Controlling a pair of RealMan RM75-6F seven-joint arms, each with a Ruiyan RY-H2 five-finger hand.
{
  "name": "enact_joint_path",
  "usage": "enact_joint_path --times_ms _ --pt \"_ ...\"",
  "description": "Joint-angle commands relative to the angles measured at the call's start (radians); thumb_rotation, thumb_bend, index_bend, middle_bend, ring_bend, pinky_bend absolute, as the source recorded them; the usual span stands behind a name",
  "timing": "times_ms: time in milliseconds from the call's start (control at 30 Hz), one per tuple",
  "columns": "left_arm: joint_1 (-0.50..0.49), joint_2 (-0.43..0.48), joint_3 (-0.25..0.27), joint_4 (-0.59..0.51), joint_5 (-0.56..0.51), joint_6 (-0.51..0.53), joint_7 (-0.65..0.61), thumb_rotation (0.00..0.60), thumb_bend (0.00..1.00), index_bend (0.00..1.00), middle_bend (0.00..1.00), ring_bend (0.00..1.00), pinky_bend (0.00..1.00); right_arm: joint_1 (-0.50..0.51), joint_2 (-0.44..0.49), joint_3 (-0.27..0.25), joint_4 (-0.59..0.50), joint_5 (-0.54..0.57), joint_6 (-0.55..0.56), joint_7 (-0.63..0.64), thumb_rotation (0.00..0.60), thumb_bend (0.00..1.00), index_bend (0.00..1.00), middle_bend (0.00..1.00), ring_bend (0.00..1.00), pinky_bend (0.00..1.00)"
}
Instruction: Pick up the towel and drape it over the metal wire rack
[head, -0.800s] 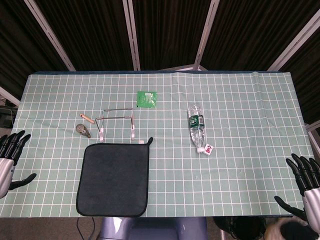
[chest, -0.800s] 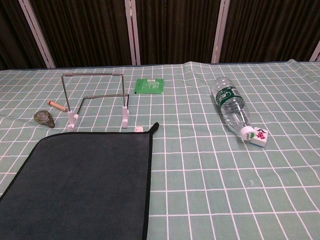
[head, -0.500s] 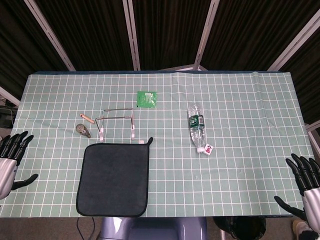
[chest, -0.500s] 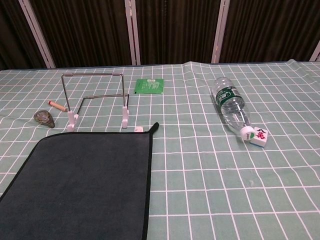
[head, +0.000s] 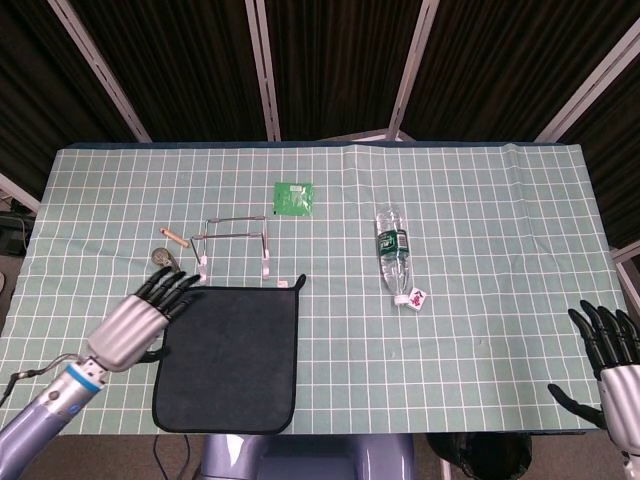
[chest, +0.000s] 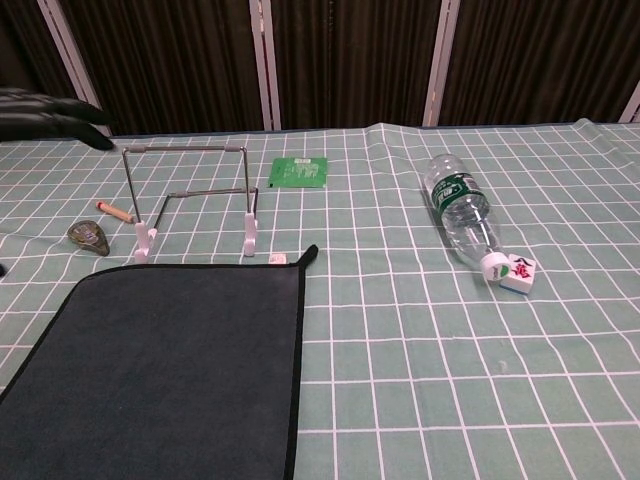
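A dark grey towel (head: 229, 357) (chest: 160, 370) with black edging lies flat at the table's front left. Just behind it stands the metal wire rack (head: 233, 244) (chest: 194, 198) on white feet. My left hand (head: 145, 317) hovers open over the towel's left back corner, fingers spread toward the rack; in the chest view only its dark fingertips (chest: 55, 118) show at the upper left. My right hand (head: 610, 352) stays open off the table's front right corner, holding nothing.
A clear water bottle (head: 394, 252) (chest: 460, 210) lies on its side right of centre, with a small white tile (head: 416, 298) at its cap. A green packet (head: 293, 196) sits behind the rack. A small dark object (head: 164, 257) and a short stick (chest: 116, 212) lie left of the rack.
My left hand has swung in from off the table's left edge to above the towel's left back corner. The right hand has barely shifted. Towel and rack have not moved.
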Motion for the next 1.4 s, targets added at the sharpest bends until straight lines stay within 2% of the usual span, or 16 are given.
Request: enact_joint_path --times_ms 33,200,467,833,1000,1400 --pt "-0.161 -0.138 -0.024 0.078 0.083 -0.163 0.006 0.600 0.33 0.23 0.00 0.00 0.00 0.016 -0.006 0.008 0.005 0.038 -0.040 0.000 0.600 0.00 0.00 0.00 0.00 0.00" --pt "-0.271 -0.263 -0.033 0.162 0.081 -0.294 0.019 0.600 0.40 0.31 0.00 0.00 0.00 0.029 -0.009 0.022 0.010 0.090 -0.077 0.008 0.600 0.00 0.00 0.00 0.00 0.00" --pt "-0.358 -0.406 -0.005 0.308 0.071 -0.351 -0.007 0.600 0.49 0.34 0.00 0.00 0.00 0.031 -0.003 0.037 0.023 0.142 -0.095 0.024 0.600 0.00 0.00 0.00 0.00 0.00" --pt "-0.396 -0.475 0.052 0.408 0.046 -0.338 -0.039 0.600 0.49 0.35 0.00 0.00 0.00 0.026 0.003 0.041 0.034 0.170 -0.102 0.046 0.600 0.00 0.00 0.00 0.00 0.00" --pt "-0.396 -0.518 0.075 0.466 0.052 -0.292 -0.053 0.600 0.49 0.34 0.00 0.00 0.00 0.027 0.004 0.041 0.035 0.169 -0.106 0.048 0.600 0.00 0.00 0.00 0.00 0.00" --pt "-0.409 -0.589 0.097 0.567 0.018 -0.263 -0.097 0.600 0.49 0.34 0.00 0.00 0.00 0.031 0.003 0.039 0.036 0.172 -0.117 0.049 0.600 0.00 0.00 0.00 0.00 0.00"
